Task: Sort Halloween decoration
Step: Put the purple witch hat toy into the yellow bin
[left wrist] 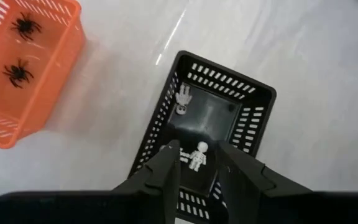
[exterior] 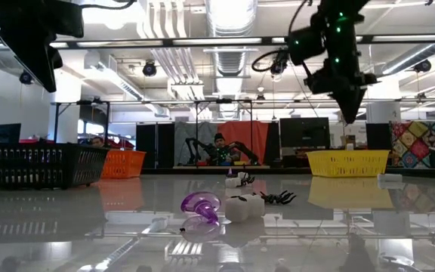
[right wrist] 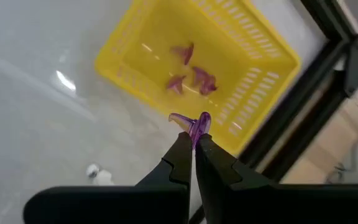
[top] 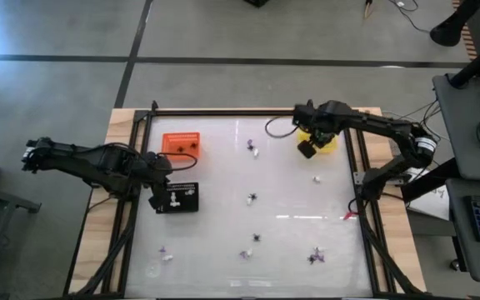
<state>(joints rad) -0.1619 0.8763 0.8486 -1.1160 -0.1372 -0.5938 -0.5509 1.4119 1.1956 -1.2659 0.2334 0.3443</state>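
Observation:
My left gripper [left wrist: 199, 171] hangs open over the black tray [left wrist: 247, 93], which holds white skeleton trinkets [left wrist: 183, 99]; one of them [left wrist: 197, 155] shows between the fingertips, lower down. My right gripper [right wrist: 193, 144] is shut on a purple trinket [right wrist: 194, 124], above the table just beside the yellow tray [right wrist: 253, 43], where three purple trinkets [right wrist: 191, 76] lie. Two black spiders [left wrist: 18, 71] lie in the orange tray [left wrist: 55, 56]. Several white, black and purple trinkets [top: 252, 198] are scattered on the white table top. My right gripper pinches the purple trinket by its upper end between the two fingertips. The fingers come from above, pointing down. The trinket is lifted clear of the table and sticks out past the fingertips.
The orange tray [top: 182, 143] stands at the table's far left, the black tray [top: 179, 197] nearer, the yellow tray [top: 325, 142] at the far right. A black frame [top: 132, 167] edges the table. A purple trinket [exterior: 200, 205], a white one [exterior: 245, 205] and a black spider [exterior: 278, 198] lie near the front.

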